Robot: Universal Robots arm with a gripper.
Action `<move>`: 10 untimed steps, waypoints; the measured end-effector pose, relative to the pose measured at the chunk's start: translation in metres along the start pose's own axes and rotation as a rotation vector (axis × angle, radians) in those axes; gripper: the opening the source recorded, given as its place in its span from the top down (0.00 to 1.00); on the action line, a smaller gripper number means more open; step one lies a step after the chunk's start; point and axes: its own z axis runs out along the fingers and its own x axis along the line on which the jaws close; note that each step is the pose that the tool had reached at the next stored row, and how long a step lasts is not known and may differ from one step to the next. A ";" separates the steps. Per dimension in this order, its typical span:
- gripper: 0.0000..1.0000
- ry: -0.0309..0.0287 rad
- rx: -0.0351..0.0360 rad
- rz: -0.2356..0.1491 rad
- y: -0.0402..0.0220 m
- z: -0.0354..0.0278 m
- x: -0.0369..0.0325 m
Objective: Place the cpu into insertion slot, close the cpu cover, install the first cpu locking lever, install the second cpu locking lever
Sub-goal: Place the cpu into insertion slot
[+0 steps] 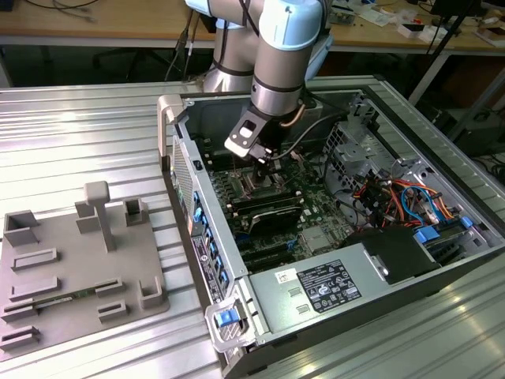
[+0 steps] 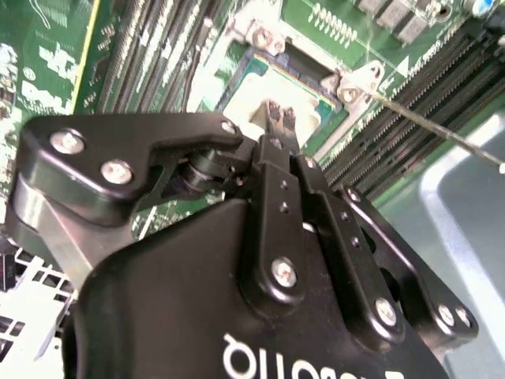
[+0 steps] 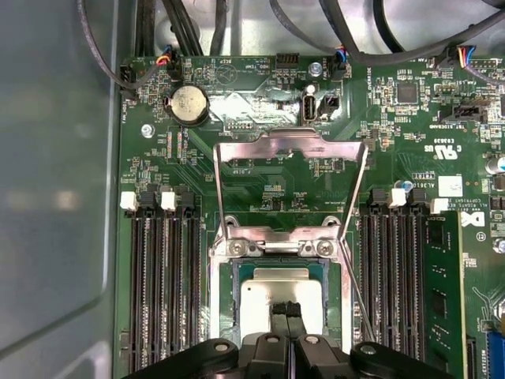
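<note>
First wrist view: clenched, empty jaws over the cpu (image 3: 260, 308) seated in the insertion slot (image 3: 223, 300); probably light, stiff, fragile, best held by its edges.

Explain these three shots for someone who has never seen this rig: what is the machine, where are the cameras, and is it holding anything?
It is one robot arm reaching into an open computer case that lies on a ribbed metal table. The exterior view looks on from off the arm. Both wrist views ride on the arm and look past its black gripper. Below it is the motherboard: the cpu lies in the insertion slot, and the cpu cover is swung up open. The gripper is shut, tips at the cpu's top, apparently holding nothing. A grey parts tray lies at the exterior view's left.
</note>
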 end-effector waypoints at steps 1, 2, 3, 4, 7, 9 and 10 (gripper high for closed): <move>0.89 -0.0009 0.0015 0.000 0.0000 0.0014 0.0000; 0.89 -0.0015 0.0026 0.000 0.0000 0.0028 0.0000; 0.89 -0.0014 0.0029 0.000 0.0001 0.0042 0.0001; 0.89 -0.0012 0.0030 0.000 0.0001 0.0045 0.0003; 0.89 -0.0001 0.0022 -0.001 0.0002 0.0037 0.0002; 0.89 0.0025 0.0004 0.000 0.0009 -0.0003 0.0007; 0.89 0.0021 0.0006 -0.001 0.0011 -0.0030 0.0006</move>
